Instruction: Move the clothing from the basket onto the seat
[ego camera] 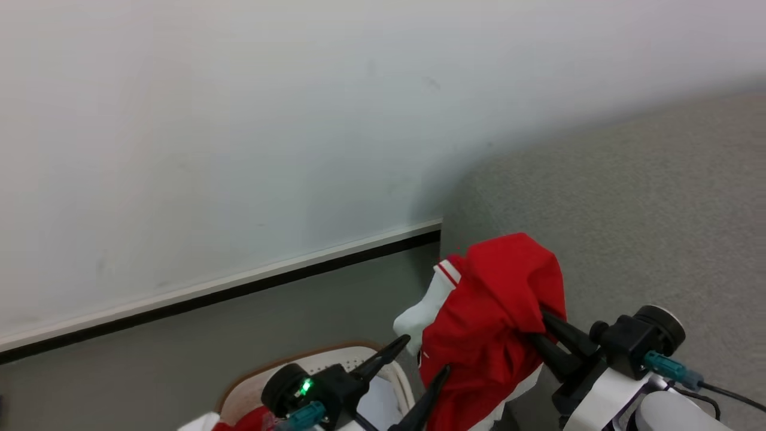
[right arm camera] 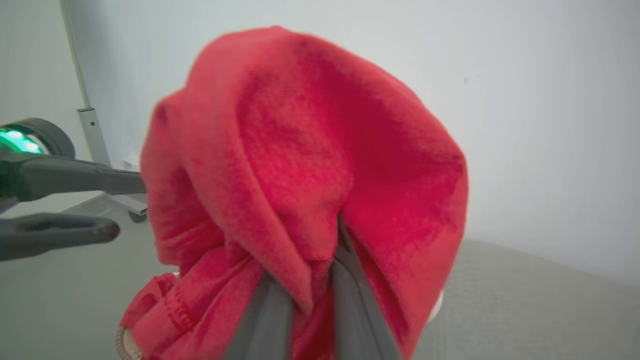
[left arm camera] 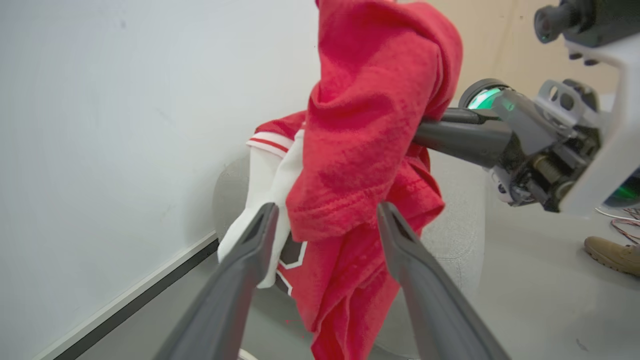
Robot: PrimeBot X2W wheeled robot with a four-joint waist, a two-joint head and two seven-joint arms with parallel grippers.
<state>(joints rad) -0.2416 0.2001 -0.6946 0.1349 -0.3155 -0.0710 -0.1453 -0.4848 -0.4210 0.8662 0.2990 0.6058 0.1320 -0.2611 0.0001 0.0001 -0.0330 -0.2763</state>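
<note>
Right jaws: my right gripper [ego camera: 541, 329] is pinched nearly closed on a fold of the clothing [ego camera: 497, 299]. Red cloth drapes right over the fingertips and hides them.
Left jaws: my left gripper [ego camera: 426, 354] is spread wide, gripping nothing. In the left wrist view its two fingers stand either side of the hanging cloth. I can't tell whether the tips brush it.
Load: a bright red garment hangs in a bunch from the right fingers. There's a white part [ego camera: 422, 308] on the side toward the wall, and a red-and-white striped band above it. The lower hem dangles between my two grippers.
Where it is: it's up in the air, clear of the basket, at the rounded corner of the seat. It isn't resting on the cushion.
Basket: the white perforated tub with the brown rim [ego camera: 326, 357] sits low in the head view, behind my left gripper. A scrap of red fabric [ego camera: 251, 419] shows at the bottom edge beside it.
Seat: the grey woven sofa [ego camera: 628, 209] fills the right of the head view. Its curved edge runs just behind the garment.
Floor: plain grey [ego camera: 179, 359], running from the basket up to the wall.
Wall: pale and bare [ego camera: 239, 120], with a light skirting [ego camera: 239, 284] over a dark strip along its foot.
Bystander: a tan shoe [left arm camera: 612, 252] stands on the floor at the right edge of the left wrist view.
</note>
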